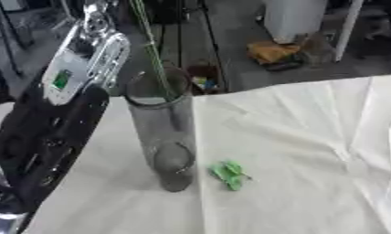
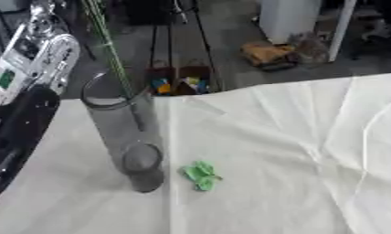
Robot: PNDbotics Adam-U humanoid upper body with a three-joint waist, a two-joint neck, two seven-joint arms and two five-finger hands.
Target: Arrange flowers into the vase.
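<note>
We see a table covered by a creased white cloth. A clear glass vase stands upright on it toward the left. Just beside the vase's base, to its right, lies a small green scrap.

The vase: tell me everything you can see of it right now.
The vase is a tall clear cylinder, glass by its look, standing upright on the white tablecloth near the table's far left edge. A bundle of thin green stems enters its open mouth and rises out of view. A small green scrap lies apart, beside its base.
</note>
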